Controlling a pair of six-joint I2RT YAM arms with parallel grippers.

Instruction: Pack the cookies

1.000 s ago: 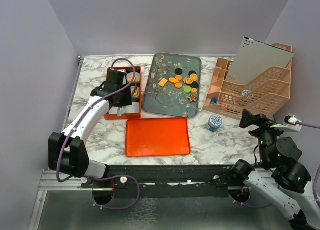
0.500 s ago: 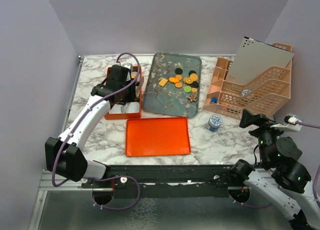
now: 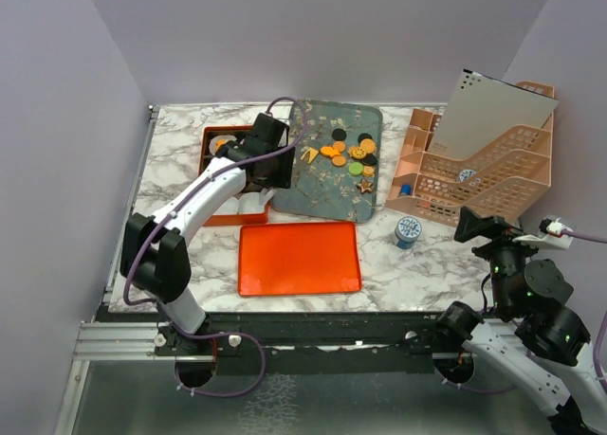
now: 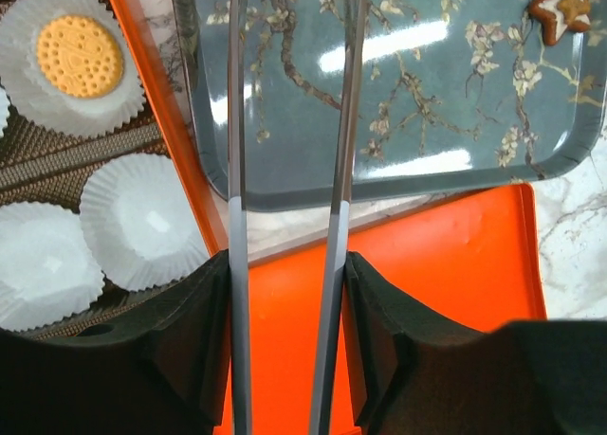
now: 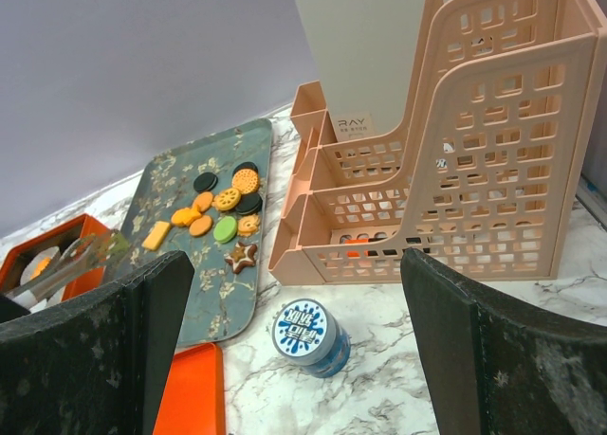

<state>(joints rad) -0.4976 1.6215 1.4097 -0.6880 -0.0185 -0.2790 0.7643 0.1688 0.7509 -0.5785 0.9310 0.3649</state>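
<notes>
The cookies lie in a cluster on the far right part of a blue-grey flowered tray; most are orange, a few black, one green, and a brown star sits nearest. More round cookies rest in white paper liners in the orange box. My left gripper is shut on metal tongs, over the tray's left near edge. The two blades stand apart and their tips are out of view. My right gripper is open and empty, raised at the right, away from the tray.
An orange lid lies flat in front of the tray. A small blue-and-white tin stands right of it. A peach file rack with a white sheet fills the back right. Empty white liners sit in the box.
My left arm has swung right with the tongs, from over the orange box to the left edge of the tray. The right arm has not moved.
</notes>
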